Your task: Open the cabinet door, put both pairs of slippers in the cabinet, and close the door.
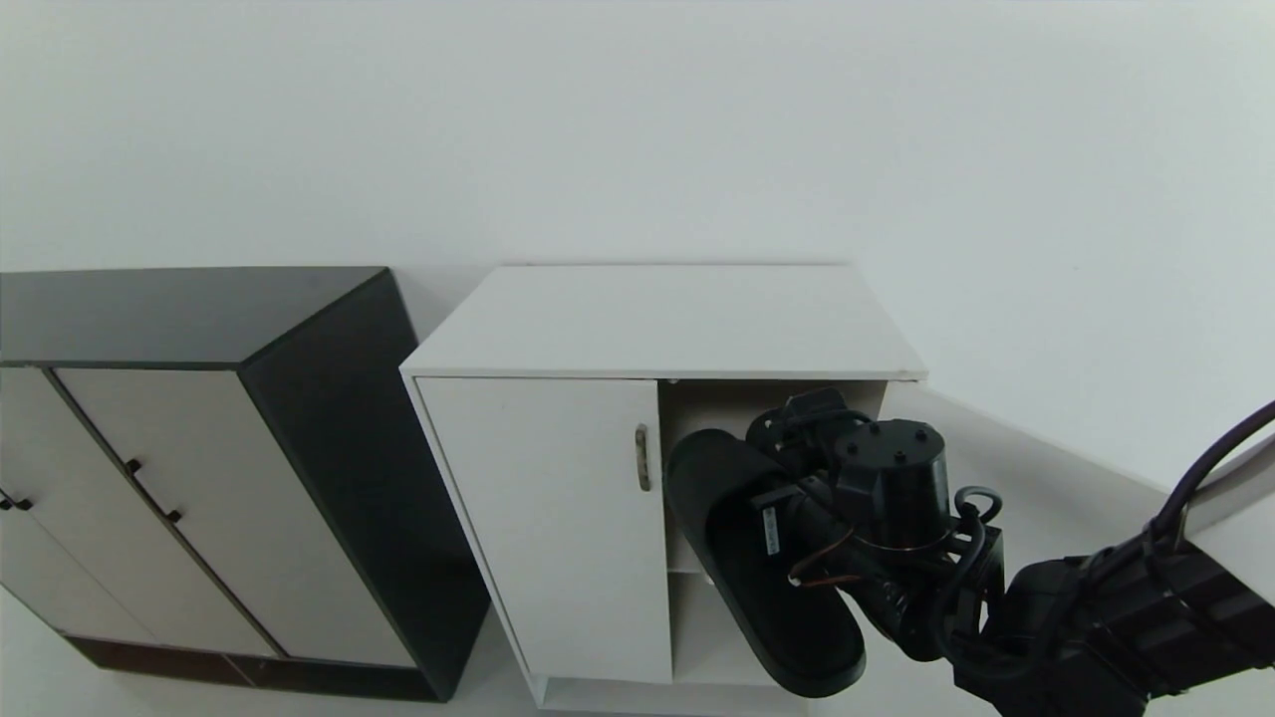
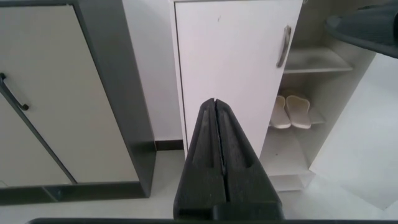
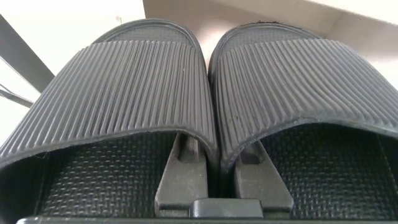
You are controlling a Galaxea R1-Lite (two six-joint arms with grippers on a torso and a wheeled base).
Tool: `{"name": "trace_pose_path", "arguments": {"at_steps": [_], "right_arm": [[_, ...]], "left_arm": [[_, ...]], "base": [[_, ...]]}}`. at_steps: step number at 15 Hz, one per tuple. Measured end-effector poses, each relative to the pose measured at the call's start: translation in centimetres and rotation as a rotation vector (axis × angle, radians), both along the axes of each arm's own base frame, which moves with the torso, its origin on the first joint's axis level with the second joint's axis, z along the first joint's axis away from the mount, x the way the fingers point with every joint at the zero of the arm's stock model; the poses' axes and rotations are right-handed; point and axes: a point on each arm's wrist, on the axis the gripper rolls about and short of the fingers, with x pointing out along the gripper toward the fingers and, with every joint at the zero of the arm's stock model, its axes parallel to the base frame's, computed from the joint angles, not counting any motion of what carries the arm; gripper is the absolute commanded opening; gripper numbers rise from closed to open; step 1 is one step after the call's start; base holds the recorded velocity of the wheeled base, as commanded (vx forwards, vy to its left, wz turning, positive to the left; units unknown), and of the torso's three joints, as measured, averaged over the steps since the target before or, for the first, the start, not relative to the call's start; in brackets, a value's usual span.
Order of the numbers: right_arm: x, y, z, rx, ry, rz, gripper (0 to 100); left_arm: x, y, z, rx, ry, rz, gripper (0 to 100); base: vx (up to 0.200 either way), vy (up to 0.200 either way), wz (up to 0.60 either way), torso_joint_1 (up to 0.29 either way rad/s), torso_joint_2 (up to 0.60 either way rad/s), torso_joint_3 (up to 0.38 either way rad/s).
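My right gripper (image 3: 217, 167) is shut on a pair of black ribbed slippers (image 3: 211, 81), with one finger (image 3: 180, 171) under each strap, pinching the inner walls together. In the head view the black slippers (image 1: 747, 558) hang tilted, toes up, in front of the open right half of the white cabinet (image 1: 667, 319). A pair of white slippers (image 2: 292, 111) lies on a lower shelf inside. My left gripper (image 2: 216, 143) is shut on nothing, low in front of the cabinet's closed left door (image 2: 230, 62).
A dark cabinet (image 1: 329, 448) with beige doors stands just left of the white one. The closed left door has a metal handle (image 1: 642, 458). An upper shelf (image 2: 317, 62) inside is bare. Pale floor lies in front.
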Motion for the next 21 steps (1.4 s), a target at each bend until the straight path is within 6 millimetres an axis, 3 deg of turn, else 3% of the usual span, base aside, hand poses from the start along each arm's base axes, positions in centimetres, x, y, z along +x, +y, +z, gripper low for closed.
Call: {"name": "trace_pose_path", "arguments": {"at_steps": [11, 21], "right_arm": [[0.04, 0.04, -0.24, -0.005, 0.005, 0.0, 0], [0.04, 0.04, -0.35, -0.015, 0.005, 0.0, 0]], "left_arm": [[0.0, 0.0, 0.0, 0.0, 0.0, 0.0, 0], [0.0, 0.0, 0.0, 0.0, 0.0, 0.0, 0]], "base": [[0.0, 0.0, 0.0, -0.184, 0.5, 0.318], [0.0, 0.0, 0.0, -0.092, 0.45, 0.352]]}}
